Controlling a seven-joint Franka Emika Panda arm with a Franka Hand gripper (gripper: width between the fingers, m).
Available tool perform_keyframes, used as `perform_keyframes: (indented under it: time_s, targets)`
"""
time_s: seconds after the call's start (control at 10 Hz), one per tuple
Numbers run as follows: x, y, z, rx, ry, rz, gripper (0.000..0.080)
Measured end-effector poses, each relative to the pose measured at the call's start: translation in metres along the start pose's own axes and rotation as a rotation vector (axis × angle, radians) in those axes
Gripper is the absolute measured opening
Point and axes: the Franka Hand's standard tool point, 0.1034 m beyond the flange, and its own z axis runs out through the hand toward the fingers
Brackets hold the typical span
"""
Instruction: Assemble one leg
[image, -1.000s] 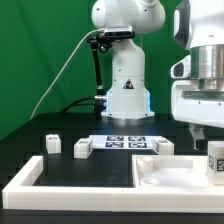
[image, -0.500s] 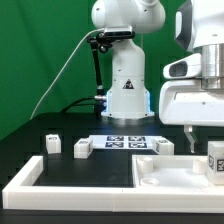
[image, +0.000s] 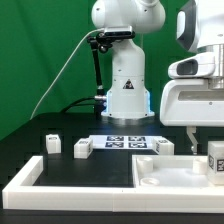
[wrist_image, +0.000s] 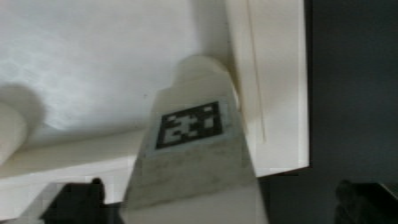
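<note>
Slight level shift by pincer (wrist_image: 222, 204), spread wide, pinching nothing. Directly beneath, between fingertips (wrist_image: 80, 200) but apart from both: leg (wrist_image: 187, 150), upright beside tray (wrist_image: 267, 70) rim, unmoved. Reads as released in place; beyond, other blocks (image: 82, 148) well apart, waiting.

- You'll see the leg (image: 216, 160) (wrist_image: 192, 165) at the exterior view's right edge: a small white post, standing upright.
- It has a black-and-white tag on its face.
- It sits in the white tray (image: 160, 180), just beside the rim.
</note>
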Motion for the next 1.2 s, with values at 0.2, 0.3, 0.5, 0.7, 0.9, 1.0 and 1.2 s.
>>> perform_keyframes:
  time_s: [0.2,0.3,0.5,0.7,0.9,1.0,1.2]
  targets:
    - [0.0001,0.0015,0.0003,-0.003,0.0,-0.069,0.0648]
    - [0.0001,0.0015,0.0003,-0.003,0.0,-0.066,0.0525]
    - [0.0002,0.0016,0.0003,-0.003,0.0,-0.066,0.0289]
    - [0.0002,0.0017,0.0003,-0.003,0.0,-0.022,0.029]
    - [0.0002,0.0033,0.0005,0.0,-0.002,0.061,0.029]
    - [-0.0003,0.0035,0.0009,0.0,-0.004,0.209,0.029]
    - [-0.0013,0.0061,0.0012,-0.01,-0.003,0.478,0.029]
